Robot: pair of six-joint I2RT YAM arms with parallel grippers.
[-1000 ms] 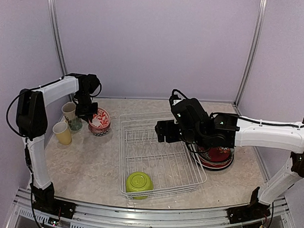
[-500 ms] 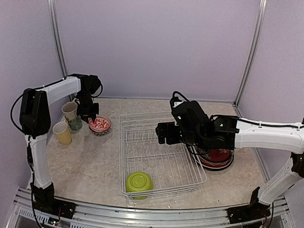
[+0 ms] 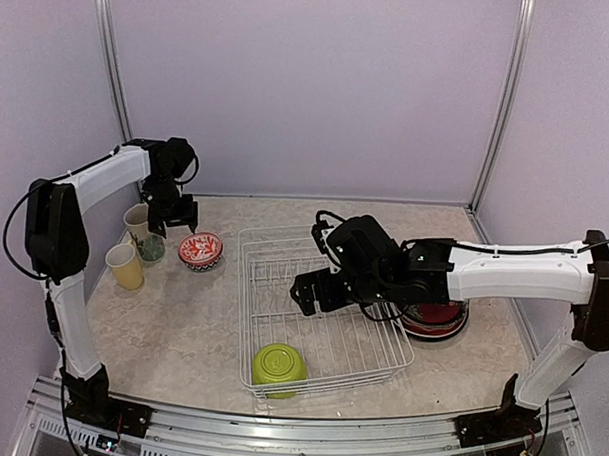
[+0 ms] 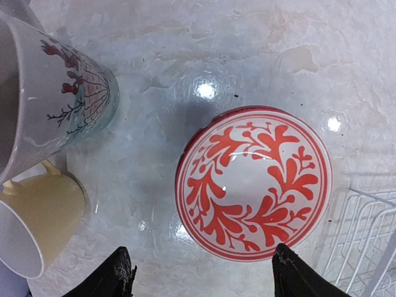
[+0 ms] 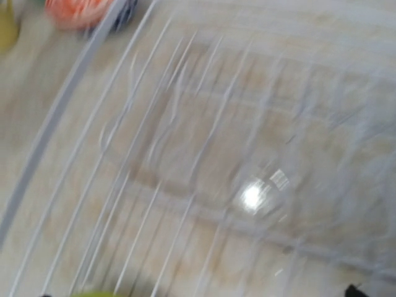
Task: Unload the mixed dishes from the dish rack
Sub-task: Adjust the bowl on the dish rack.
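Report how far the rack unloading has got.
Done: the red-and-white patterned bowl stands beside the cream mug and yellow cup; a stack of plates lies right of the white wire dish rack. In hand: nothing, the left gripper open over the bowl, the right gripper over the rack. Left: the lime green bowl in the rack's near corner.

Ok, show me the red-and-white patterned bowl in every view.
Top external: the round red-and-white patterned bowl sits on the table, just left of the white wire dish rack.
Left wrist: centre-right, with the rack's wires in the bottom right corner.
Right wrist: too blurred to be sure; an orange-red smear at the top left edge may be it, beyond the rack's rim.
Shared landmark: the rack.
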